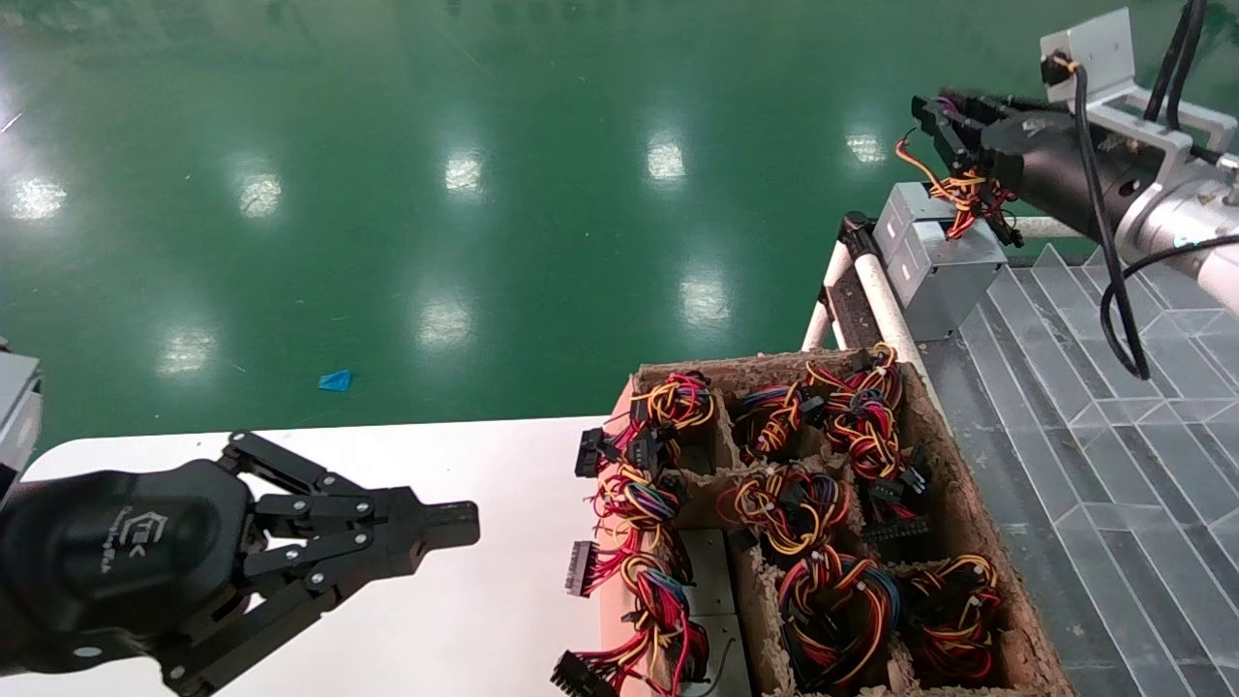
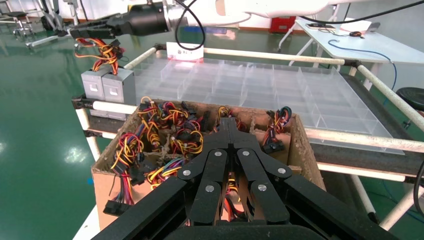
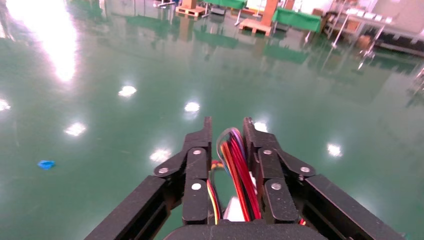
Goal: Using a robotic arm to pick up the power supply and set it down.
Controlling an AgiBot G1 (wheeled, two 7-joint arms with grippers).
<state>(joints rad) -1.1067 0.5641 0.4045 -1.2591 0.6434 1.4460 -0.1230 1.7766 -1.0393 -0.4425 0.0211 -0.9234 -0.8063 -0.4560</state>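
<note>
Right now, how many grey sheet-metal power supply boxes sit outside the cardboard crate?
2: side by side at the roller rack's far corner. The right gripper is letting go of the wire bundle of the power supply; its twin stands beside it.

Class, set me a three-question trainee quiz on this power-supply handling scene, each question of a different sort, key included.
1. True or false: the right hand grips the power supply by its wire bundle.
2. Where is the left hand? A) above the white table B) inside the cardboard box
3. Fill in: the floor is ____.

Key: 1 false; 2 A; 3 green.
</note>
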